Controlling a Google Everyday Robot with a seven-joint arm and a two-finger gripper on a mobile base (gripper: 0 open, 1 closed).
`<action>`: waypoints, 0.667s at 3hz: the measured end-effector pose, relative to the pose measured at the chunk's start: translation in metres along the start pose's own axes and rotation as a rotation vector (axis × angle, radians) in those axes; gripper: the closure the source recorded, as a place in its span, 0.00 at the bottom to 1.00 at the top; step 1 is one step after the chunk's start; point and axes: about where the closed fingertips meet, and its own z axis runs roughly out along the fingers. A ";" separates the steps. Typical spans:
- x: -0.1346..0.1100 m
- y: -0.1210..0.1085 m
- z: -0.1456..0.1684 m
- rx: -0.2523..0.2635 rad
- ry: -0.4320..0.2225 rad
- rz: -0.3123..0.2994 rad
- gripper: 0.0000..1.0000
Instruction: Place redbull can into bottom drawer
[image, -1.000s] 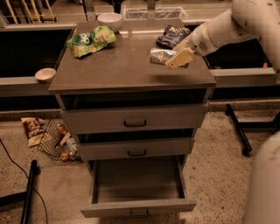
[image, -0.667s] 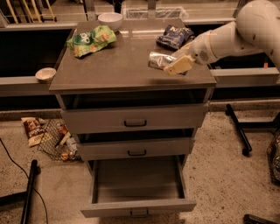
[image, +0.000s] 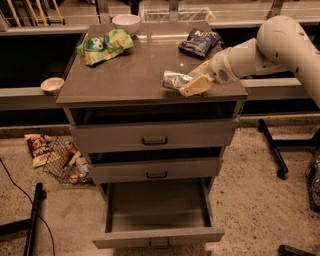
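Camera view looks down from the front: the tool (image: 194, 85) reaches in from the right and is clamped on the redbull can (image: 173, 80), which lies on its side at the front right of the counter (image: 125, 75). Below, the bottom drawer (image: 157, 236) stands pulled out. A green snack bag (image: 102, 46) and a dark blue snack bag (image: 200, 41) lie farther back.

The gripper (image: 194, 86), at the front right of the cabinet top (image: 135, 75), clasps the redbull can (image: 173, 79) and hides its right end, while the arm (image: 280, 45) is cut off by the right edge.
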 end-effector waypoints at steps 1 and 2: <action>0.023 0.032 -0.001 -0.079 0.012 -0.018 1.00; 0.047 0.080 -0.020 -0.114 0.029 -0.045 1.00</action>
